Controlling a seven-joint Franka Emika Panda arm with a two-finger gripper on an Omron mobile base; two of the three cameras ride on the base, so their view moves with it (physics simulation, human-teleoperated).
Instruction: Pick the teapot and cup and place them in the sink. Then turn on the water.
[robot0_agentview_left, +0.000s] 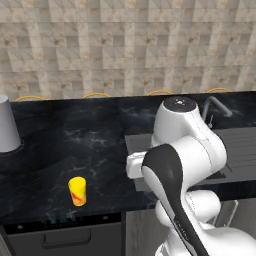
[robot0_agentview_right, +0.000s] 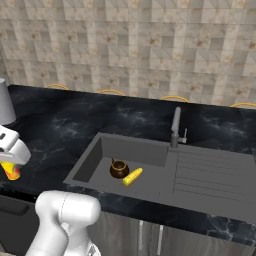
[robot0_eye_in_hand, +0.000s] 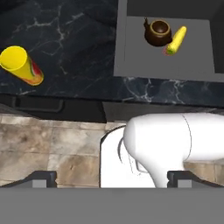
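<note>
The dark-brown teapot (robot0_agentview_right: 118, 168) (robot0_eye_in_hand: 158, 33) sits on the floor of the grey sink (robot0_agentview_right: 150, 142) (robot0_eye_in_hand: 135, 61), near its left end. The yellow cup (robot0_agentview_left: 77, 190) (robot0_eye_in_hand: 21, 65) stands upright on the black counter, left of the sink and near the front edge. In the right base view only part of the cup (robot0_agentview_right: 11, 172) shows, behind the arm. My gripper (robot0_eye_in_hand: 113, 179) is open, its fingertips (robot0_eye_in_hand: 43, 178) wide apart with nothing held. It hangs high over the counter's front edge, well apart from the cup and the teapot. No water runs from the tap (robot0_agentview_right: 175, 127) (robot0_agentview_left: 215, 105).
A knobbly yellow elongated item (robot0_agentview_right: 132, 176) (robot0_eye_in_hand: 176, 40) lies beside the teapot in the basin. A tall grey vessel (robot0_agentview_left: 7, 125) stands at the counter's far left. The drainboard (robot0_agentview_right: 210, 170) spreads to the right of the basin. Dark drawers (robot0_agentview_left: 65, 235) and tiled floor lie below the counter front.
</note>
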